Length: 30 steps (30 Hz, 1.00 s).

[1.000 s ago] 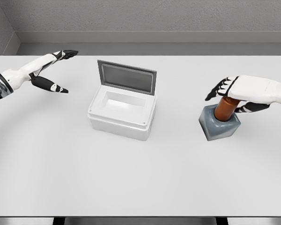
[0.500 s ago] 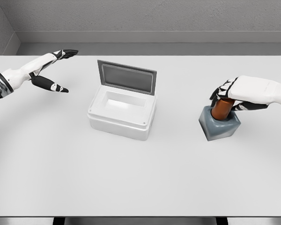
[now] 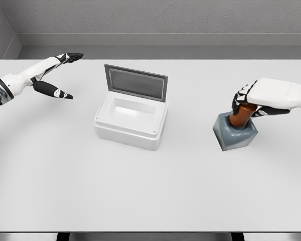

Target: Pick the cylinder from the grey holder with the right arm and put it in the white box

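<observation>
Head view, your only angle: you have a white table [image 3: 150, 196] filling most of the frame, with a grey wall behind its far edge. Item one, the white box [image 3: 131, 122], sits left of centre, its grey lid hinged up at the back and standing open, its inside bare. Item two, the grey holder [image 3: 235, 132], stands well to the right of the box, a squat block slightly turned on the tabletop. Item three, the brown cylinder [image 3: 239, 115], is seated in the holder, leaning a little to the right, only its upper part showing above the holder's mouth. Item four, your right hand [image 3: 258, 98], comes in from the right edge and is clenched around the top of the cylinder, dark fingers [image 3: 239, 98] wrapped around its left, far side, the white back of the hand covering the cap. Item five, your left hand [image 3: 52, 75], hangs over the far left of the table, released, fingers stretched out and thumb apart, holding nothing, well apart from the box. Between holder and box you see bare tabletop only.
</observation>
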{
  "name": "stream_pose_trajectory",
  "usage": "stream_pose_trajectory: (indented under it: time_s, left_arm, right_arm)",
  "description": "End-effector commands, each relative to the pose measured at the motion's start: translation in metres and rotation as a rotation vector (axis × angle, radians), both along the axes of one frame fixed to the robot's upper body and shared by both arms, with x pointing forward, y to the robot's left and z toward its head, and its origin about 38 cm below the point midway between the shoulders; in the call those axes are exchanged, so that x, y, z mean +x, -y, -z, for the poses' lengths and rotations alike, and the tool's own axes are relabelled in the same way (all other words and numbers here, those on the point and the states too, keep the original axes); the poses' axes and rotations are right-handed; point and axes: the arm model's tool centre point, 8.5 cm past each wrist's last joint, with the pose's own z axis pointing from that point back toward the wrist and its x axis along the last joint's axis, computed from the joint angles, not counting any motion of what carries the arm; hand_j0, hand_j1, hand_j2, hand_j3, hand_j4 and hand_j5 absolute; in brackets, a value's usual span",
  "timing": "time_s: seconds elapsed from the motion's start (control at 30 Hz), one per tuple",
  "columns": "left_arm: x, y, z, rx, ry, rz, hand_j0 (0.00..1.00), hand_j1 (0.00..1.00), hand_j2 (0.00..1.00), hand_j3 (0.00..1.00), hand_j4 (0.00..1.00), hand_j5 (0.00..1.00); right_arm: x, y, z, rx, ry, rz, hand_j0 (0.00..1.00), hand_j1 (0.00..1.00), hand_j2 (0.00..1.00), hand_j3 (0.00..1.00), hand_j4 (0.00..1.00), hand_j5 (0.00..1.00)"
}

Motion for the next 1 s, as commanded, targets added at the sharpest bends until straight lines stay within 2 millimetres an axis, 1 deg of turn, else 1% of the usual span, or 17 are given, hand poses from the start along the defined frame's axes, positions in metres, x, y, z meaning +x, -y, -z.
stream_pose_trajectory:
  time_s: [0.0,0.13,0.2,0.37,0.53,0.6,0.63,0.83,0.9,0.97]
  left_arm:
    - [0.000,-0.001,-0.001,-0.008,0.001,-0.003,1.00,1.00,1.00,1.00,1.00,1.00]
    - [-0.001,-0.003,-0.001,-0.004,-0.001,-0.006,1.00,1.00,1.00,1.00,1.00,1.00]
    - [-0.001,-0.004,-0.001,-0.002,-0.001,-0.008,1.00,1.00,1.00,1.00,1.00,1.00]
    - [-0.001,-0.005,-0.001,-0.001,-0.003,-0.009,1.00,1.00,1.00,1.00,1.00,1.00]
    - [-0.001,-0.002,-0.001,-0.004,-0.001,-0.003,1.00,1.00,1.00,1.00,1.00,1.00]
    - [-0.001,0.000,-0.001,-0.006,0.002,0.001,1.00,1.00,1.00,1.00,1.00,1.00]
    - [-0.001,-0.002,-0.001,-0.003,0.001,-0.001,1.00,1.00,1.00,1.00,1.00,1.00]
    - [-0.001,0.001,0.000,-0.007,0.000,0.003,1.00,1.00,1.00,1.00,1.00,1.00]
    - [-0.002,-0.003,0.000,-0.002,-0.002,-0.004,1.00,1.00,1.00,1.00,1.00,1.00]
    - [-0.002,-0.004,0.000,-0.002,-0.002,-0.006,1.00,1.00,1.00,1.00,1.00,1.00]
  right_arm:
    - [0.000,-0.001,-0.006,0.007,0.013,-0.001,0.46,0.46,0.46,0.46,0.46,0.46]
    - [0.000,-0.003,-0.011,0.018,0.027,-0.009,0.46,0.46,0.46,0.46,0.46,0.46]
    - [0.000,-0.006,-0.018,0.033,0.048,-0.014,0.46,0.46,0.46,0.46,0.46,0.46]
    - [-0.001,-0.017,-0.026,0.057,0.070,-0.047,0.46,0.46,0.46,0.46,0.46,0.46]
    - [-0.001,-0.025,-0.035,0.063,0.093,-0.068,0.45,0.45,0.45,0.45,0.45,0.45]
    - [0.000,-0.025,-0.037,0.064,0.098,-0.071,0.45,0.45,0.45,0.45,0.45,0.45]
    - [0.001,-0.032,-0.036,0.075,0.100,-0.083,0.45,0.45,0.45,0.45,0.45,0.45]
    - [0.000,-0.042,-0.039,0.086,0.109,-0.111,0.45,0.45,0.45,0.45,0.45,0.45]
    - [-0.001,-0.045,-0.040,0.090,0.111,-0.119,0.45,0.45,0.45,0.45,0.45,0.45]
    - [0.000,-0.049,-0.045,0.096,0.124,-0.132,0.45,0.45,0.45,0.45,0.45,0.45]
